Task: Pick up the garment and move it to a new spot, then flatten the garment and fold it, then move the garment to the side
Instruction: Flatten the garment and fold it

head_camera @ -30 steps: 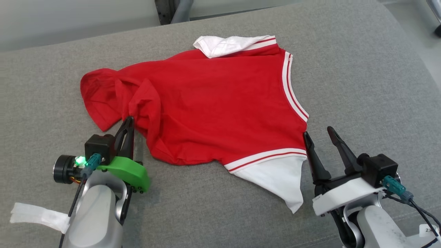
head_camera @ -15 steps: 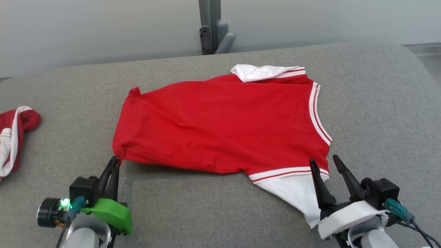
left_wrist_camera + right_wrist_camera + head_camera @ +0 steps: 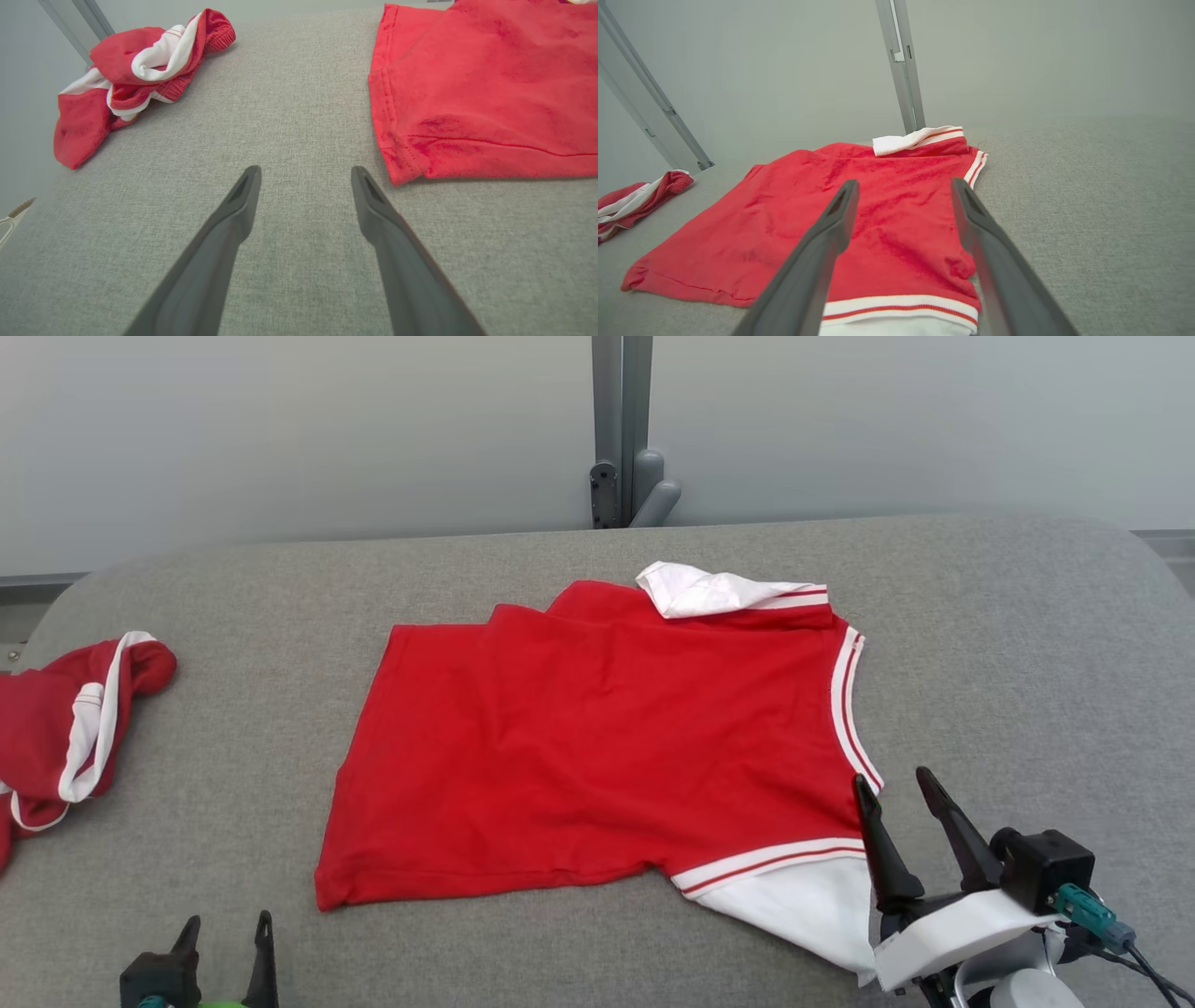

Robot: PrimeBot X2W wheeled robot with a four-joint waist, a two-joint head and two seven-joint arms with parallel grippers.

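Observation:
The garment (image 3: 597, 756), a red shirt with white sleeves and striped trim, lies spread flat in the middle of the grey padded table (image 3: 1027, 644). One white sleeve (image 3: 709, 593) is folded over at the far edge. The other sleeve (image 3: 803, 905) points toward me. My left gripper (image 3: 227, 933) stands open at the bottom left, a short way off the shirt's near left corner (image 3: 402, 172), with nothing between its fingers (image 3: 233, 219). My right gripper (image 3: 892, 782) is open beside the near sleeve, and its wrist view looks across the shirt (image 3: 761, 224).
A second red and white garment (image 3: 65, 728) lies crumpled at the table's left edge and also appears as a bundle (image 3: 140, 70) in the left wrist view. A grey metal post (image 3: 621, 429) stands against the pale wall behind the table.
My left gripper pulled the bunched hem out flat, then opened, let go of the corner and drew back. The head camera tilted up, bringing the second garment into view. The right gripper stayed open.

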